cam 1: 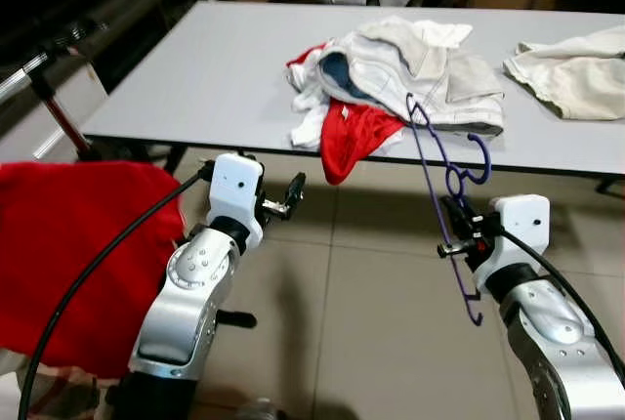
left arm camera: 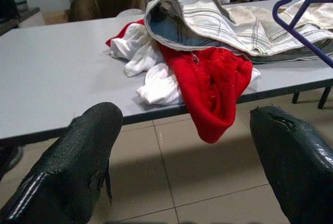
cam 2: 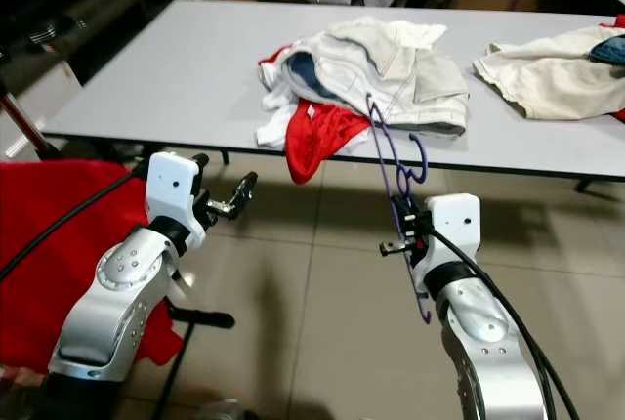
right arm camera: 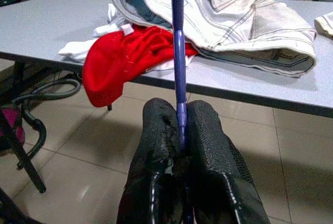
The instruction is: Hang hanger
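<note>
Left eye view: a robot stands before a grey table (cam 1: pixel 195 78), gripping a purple hanger (cam 1: pixel 444 161) in its right gripper (cam 1: pixel 451 234).

Left eye view: the hanger stands nearly upright in front of the table edge, beside a pile of clothes (cam 1: pixel 400 73); a red garment (cam 1: pixel 356 137) droops over the edge; the left gripper (cam 1: pixel 291 195) is raised nearby, holding nothing; red cloth (cam 1: pixel 68 254) lies at the robot's left. Left wrist view: two black fingers (left arm camera: pixel 78 156) spread wide, facing the pile. Right wrist view: fingers pressed together, pinching the hanger's purple bar (right arm camera: pixel 178 52). The hanger seems held and ready to carry; next likely calls for finding a rail, hook uppermost.
</note>
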